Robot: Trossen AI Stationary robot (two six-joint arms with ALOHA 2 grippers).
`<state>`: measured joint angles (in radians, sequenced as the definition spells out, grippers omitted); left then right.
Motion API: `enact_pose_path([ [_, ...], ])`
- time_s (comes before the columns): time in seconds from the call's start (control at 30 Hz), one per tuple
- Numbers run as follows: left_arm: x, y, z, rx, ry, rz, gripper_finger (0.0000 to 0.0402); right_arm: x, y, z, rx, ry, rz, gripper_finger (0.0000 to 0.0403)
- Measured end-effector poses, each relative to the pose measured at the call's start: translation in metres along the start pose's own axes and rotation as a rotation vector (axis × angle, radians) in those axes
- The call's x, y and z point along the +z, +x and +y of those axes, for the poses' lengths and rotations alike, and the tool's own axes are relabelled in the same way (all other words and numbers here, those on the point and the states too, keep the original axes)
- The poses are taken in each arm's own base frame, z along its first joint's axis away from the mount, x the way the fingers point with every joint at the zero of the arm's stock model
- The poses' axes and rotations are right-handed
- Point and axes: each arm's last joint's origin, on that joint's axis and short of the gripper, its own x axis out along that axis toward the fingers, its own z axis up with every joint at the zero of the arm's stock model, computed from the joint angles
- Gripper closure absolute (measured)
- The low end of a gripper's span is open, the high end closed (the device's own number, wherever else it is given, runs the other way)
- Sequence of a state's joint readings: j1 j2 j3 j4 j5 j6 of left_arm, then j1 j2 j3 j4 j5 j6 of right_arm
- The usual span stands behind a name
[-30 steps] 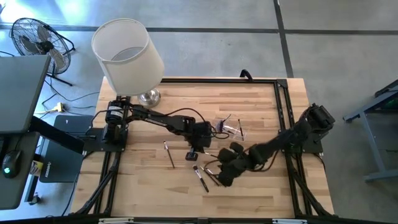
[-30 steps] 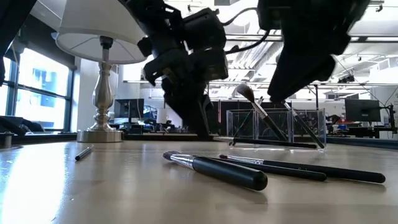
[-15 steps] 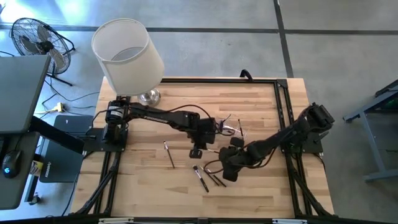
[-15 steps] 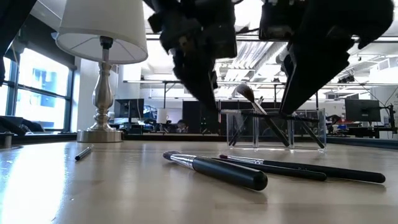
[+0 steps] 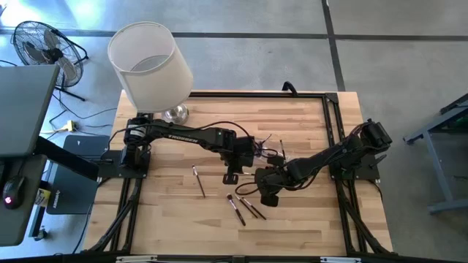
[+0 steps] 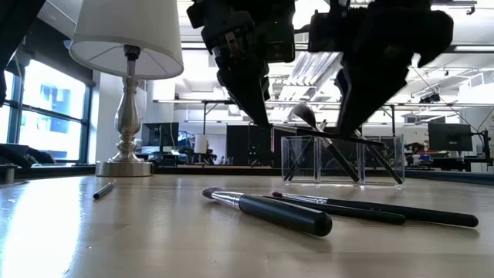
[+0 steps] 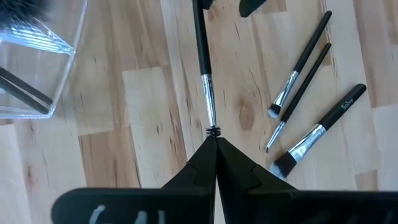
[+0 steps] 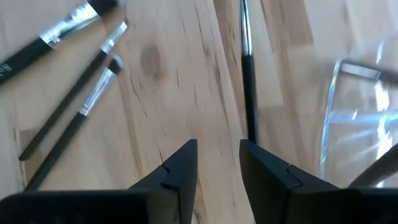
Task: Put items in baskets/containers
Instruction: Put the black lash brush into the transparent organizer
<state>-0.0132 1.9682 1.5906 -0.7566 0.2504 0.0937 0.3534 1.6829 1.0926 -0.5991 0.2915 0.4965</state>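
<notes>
Holding a slim brush [image 7: 206, 93] by its bristle tip in my clamped left gripper [image 7: 216, 142] beside the clear box [image 7: 37, 59], right gripper [image 8: 217, 152] parted, I read "Solve" on the thick brush [image 7: 320, 130] lying nearby.

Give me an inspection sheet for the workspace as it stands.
Surface: wooden table, bare wood.
Job's things: clear box holds several brushes; three loose brushes lie together; single brush lies apart; held brush is above the table.
Clutter: lamp at the far left corner.
Grippers: left gripper, fingers shut on the held brush's bristle end; right gripper, fingers open by its handle end.
Cables: floor cables left of the table.
Surroundings: fan on the floor.
</notes>
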Motion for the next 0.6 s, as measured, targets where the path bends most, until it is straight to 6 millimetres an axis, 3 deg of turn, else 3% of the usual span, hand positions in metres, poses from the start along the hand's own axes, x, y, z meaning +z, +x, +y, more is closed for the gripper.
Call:
enact_pose_path([
  [0.33, 0.0003, 0.0, -0.0001, -0.003, -0.018, -0.003, 0.0401, 0.002, -0.0012, -0.0037, -0.046, -0.093, -0.001, 0.03],
  [0.6, -0.0001, 0.0, -0.001, -0.028, -0.039, 0.0, 0.0401, 0.0003, -0.0012, -0.0022, 0.015, -0.097, 0.037, 0.0302],
])
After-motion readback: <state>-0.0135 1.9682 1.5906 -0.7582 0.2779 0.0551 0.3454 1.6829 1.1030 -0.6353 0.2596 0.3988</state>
